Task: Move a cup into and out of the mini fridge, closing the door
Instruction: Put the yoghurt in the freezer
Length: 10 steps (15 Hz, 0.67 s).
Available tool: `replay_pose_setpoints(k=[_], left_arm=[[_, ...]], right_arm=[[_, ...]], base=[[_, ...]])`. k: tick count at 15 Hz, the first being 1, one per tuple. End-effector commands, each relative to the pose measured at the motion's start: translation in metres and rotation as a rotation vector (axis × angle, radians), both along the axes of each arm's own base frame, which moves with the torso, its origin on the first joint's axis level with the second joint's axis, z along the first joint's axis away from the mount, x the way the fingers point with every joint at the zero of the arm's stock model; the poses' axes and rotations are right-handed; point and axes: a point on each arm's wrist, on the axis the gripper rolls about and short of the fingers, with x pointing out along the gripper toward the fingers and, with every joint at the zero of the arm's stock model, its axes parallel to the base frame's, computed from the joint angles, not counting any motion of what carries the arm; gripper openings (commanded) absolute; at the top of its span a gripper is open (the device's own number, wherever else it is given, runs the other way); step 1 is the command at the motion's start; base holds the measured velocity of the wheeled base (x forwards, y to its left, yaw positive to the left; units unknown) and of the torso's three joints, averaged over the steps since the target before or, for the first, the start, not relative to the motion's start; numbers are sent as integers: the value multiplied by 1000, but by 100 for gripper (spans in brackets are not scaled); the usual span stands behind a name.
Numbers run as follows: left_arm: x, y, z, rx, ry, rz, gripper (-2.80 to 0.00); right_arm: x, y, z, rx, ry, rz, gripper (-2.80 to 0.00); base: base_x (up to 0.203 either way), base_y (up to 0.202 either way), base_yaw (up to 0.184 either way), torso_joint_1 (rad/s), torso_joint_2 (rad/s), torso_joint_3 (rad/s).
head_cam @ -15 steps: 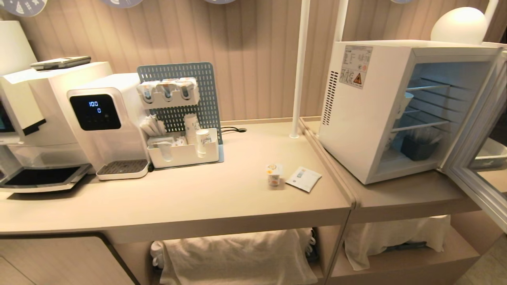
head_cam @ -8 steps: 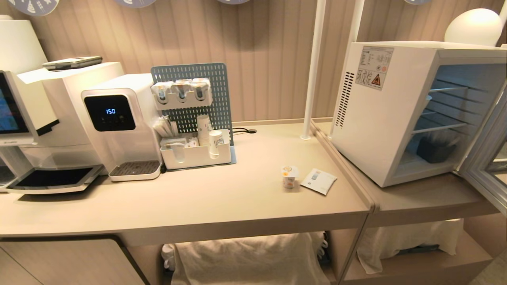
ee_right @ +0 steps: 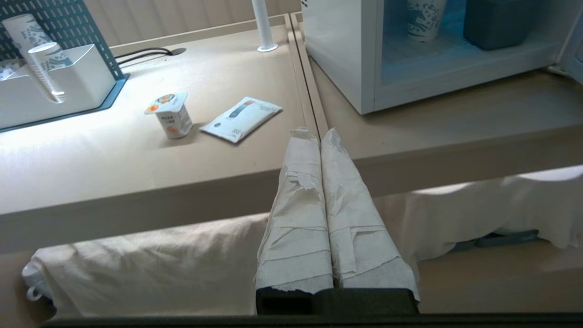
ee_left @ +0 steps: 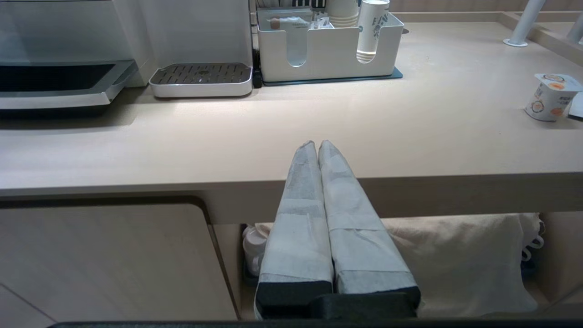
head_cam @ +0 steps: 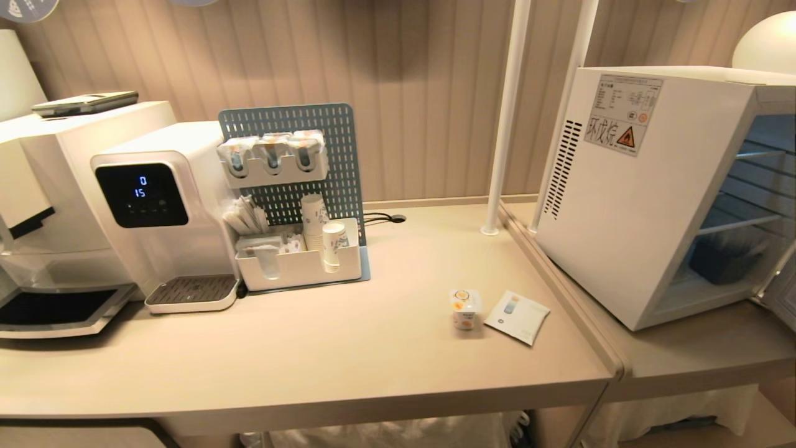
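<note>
The beige desk [head_cam: 348, 354] runs along a ribbed wall, and the cup [head_cam: 465, 308] stands upright on it just beside a flat white sachet [head_cam: 517, 316]. The mini fridge [head_cam: 628, 205] sits on the neighbouring surface, interior exposed (blue-lit, wire shelves). The left gripper [ee_left: 317, 145] and right gripper [ee_right: 314, 133] hang closed and empty before the desk's front edge.

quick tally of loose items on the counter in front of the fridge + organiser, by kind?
Yogurt-style cup: 1
Flat sachet: 1
Paper cup stacks in the organiser tray: 2
Total: 4
</note>
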Motion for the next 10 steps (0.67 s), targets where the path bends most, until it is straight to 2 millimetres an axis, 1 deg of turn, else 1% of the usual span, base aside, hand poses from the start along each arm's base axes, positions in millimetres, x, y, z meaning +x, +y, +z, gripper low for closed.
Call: replay_pose_setpoints(k=[1, 2, 3, 4, 5, 7, 8, 9, 10], left_arm=[[0, 0, 0, 0, 3, 0, -280], [0, 0, 0, 0, 3, 0, -280], [0, 0, 0, 0, 3, 0, -280], [0, 0, 0, 0, 3, 0, -280], [0, 0, 0, 0, 3, 0, -280], [0, 0, 0, 0, 2, 0, -280], [0, 0, 0, 0, 3, 0, -280], [0, 0, 0, 0, 2, 0, -280], [0, 0, 0, 0, 2, 0, -280]], right_arm=[[0, 0, 0, 0, 0, 0, -280], [0, 0, 0, -1, 6, 0, -280], [-1, 0, 2, 4, -3, -3, -280], [-3, 0, 11, 16, -25, -9, -280], [-8, 0, 34, 45, -66, -14, -280], [-21, 0, 95, 107, -152, -2, -280], [-14, -1, 119, 130, -111, 17, -280], [1, 0, 132, 153, -27, 53, -280], [18, 1, 135, 180, 76, 117, -280]], base=[[169, 0, -7, 0, 5, 0], [110, 0, -7, 5, 10, 0], [0, 0, 0, 0, 0, 0], [0, 0, 0, 0, 0, 0], [0, 0, 0, 0, 0, 0], [0, 0, 0, 0, 0, 0], [0, 0, 0, 0, 0, 0], [0, 0, 0, 0, 0, 0], [0, 0, 0, 0, 0, 0]])
